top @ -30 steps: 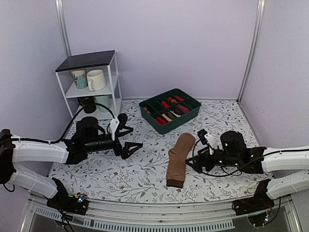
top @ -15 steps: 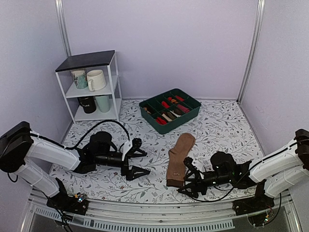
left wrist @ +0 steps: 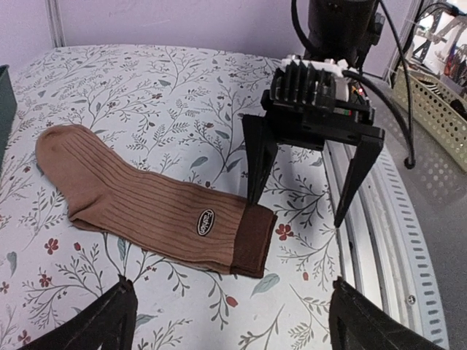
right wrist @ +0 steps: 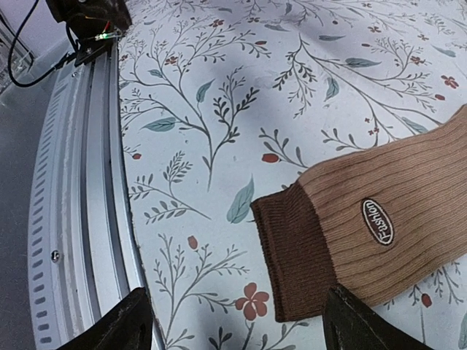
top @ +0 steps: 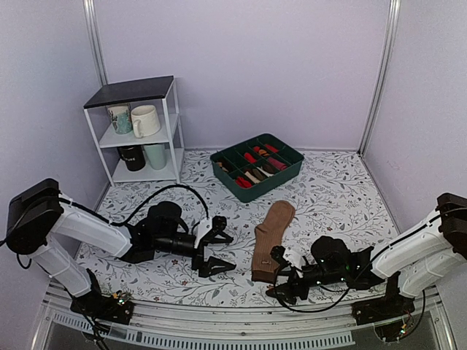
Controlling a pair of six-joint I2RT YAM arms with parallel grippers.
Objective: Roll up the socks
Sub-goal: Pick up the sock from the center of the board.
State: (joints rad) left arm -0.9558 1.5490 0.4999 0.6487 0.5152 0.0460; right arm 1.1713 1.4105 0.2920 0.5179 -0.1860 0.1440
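The tan-brown socks (top: pixel 271 235) lie flat as a long strip on the floral table, with the dark brown cuff (top: pixel 265 275) nearest the front edge. My left gripper (top: pixel 217 253) is open and low over the table, just left of the cuff. My right gripper (top: pixel 279 275) is open and low, just right of the cuff, one finger near its edge. The left wrist view shows the socks (left wrist: pixel 146 204) ahead of my open left gripper (left wrist: pixel 230 286), with the right gripper (left wrist: pixel 298 208) beyond the cuff. The right wrist view shows the cuff (right wrist: pixel 299 248) between the fingers of my open right gripper (right wrist: pixel 237 295).
A green divided tray (top: pixel 290 169) holding rolled red, cream and dark socks stands at the back centre. A white shelf (top: pixel 171 117) with mugs stands at the back left. A metal rail (top: pixel 233 321) runs along the front edge, close to the cuff.
Both arms have come down low and closed in on the cuff end: the left gripper moved right, the right gripper moved left and toward the front. The socks have not moved.
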